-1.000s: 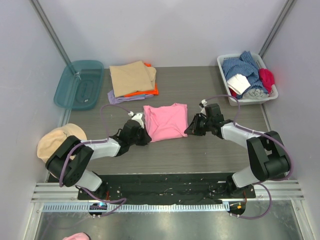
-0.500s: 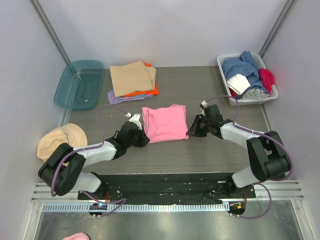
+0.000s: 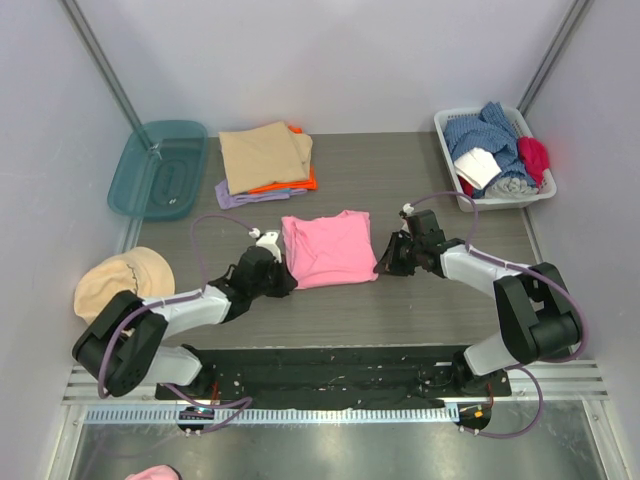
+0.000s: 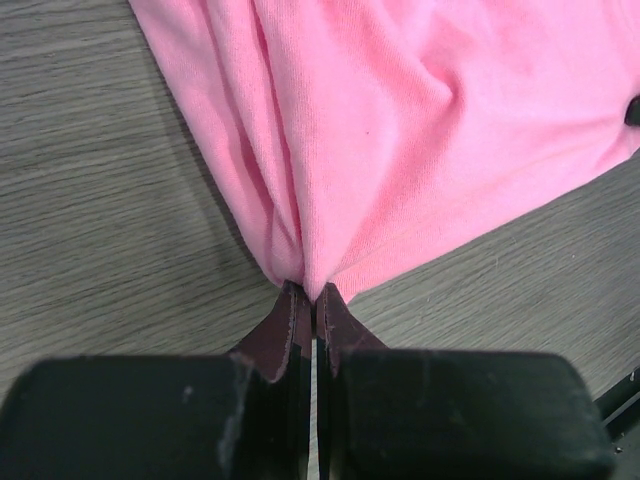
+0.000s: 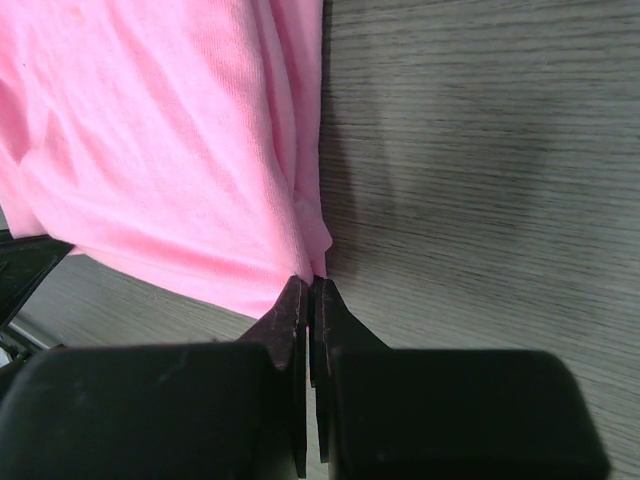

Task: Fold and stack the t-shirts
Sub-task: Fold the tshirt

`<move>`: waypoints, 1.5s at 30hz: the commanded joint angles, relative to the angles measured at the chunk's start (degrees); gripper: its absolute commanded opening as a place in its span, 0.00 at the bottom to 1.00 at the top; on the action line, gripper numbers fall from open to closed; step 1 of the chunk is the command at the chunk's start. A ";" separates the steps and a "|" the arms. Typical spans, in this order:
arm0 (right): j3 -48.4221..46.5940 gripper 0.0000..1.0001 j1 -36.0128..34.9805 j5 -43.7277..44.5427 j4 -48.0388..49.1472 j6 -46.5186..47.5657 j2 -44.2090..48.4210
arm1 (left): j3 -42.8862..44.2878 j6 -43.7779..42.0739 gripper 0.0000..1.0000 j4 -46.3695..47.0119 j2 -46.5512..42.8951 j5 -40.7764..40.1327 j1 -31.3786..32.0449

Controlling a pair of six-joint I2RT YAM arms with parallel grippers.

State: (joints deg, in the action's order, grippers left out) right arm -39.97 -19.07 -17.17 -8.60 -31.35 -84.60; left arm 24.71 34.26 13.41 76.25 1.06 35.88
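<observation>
Corners of pink t-shirt [image 3: 330, 248] — clamped tight in left gripper [image 4: 310, 297], right gripper [image 5: 311, 288].

Teal tub [image 3: 158, 168] at far left, tan cap [image 3: 118, 280] nearer; white basket [image 3: 500, 200] of clothes [image 3: 490, 135] at far right.

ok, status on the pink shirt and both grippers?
Left gripper shut on the pink t-shirt's near left corner. Right gripper shut on its near right corner. Shirt folded, on the table, apart from the folded stack; nothing between.
</observation>
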 commanded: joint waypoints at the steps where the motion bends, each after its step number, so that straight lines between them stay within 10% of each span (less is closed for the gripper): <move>1: -1.70 0.01 0.61 4.34 -1.15 2.00 2.42 | -1.24 -0.60 0.00 -2.86 -1.80 -3.52 -0.63; 10: -1.96 0.01 0.70 2.50 -0.89 2.00 2.16 | -1.33 0.10 0.02 -3.30 -2.60 -2.82 -0.90; 13: -2.22 0.01 0.70 0.04 -0.45 2.17 1.63 | 0.34 0.89 0.29 -4.09 -2.42 0.15 -0.90; 19: -2.31 0.07 0.44 -3.21 0.16 2.96 0.58 | 3.23 1.60 0.50 -6.63 -6.28 1.49 -0.90; 22: -2.40 0.36 0.35 -4.80 -0.01 3.23 0.83 | 5.08 0.98 0.52 -9.00 -8.83 1.40 -0.90; 28: -5.55 0.53 0.26 -2.35 -3.09 3.93 5.49 | 8.33 -0.25 0.57 -12.70 -13.75 -0.62 -0.90; 45: -28.32 0.55 2.72 -1.38 1.66 5.95 -16.47 | 19.58 -6.93 0.45 -3.31 5.75 1.58 -7.58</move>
State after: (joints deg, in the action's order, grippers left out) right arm -63.53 -17.12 -18.52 -10.17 -25.82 -98.87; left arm 41.28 29.10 4.60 80.60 0.80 29.41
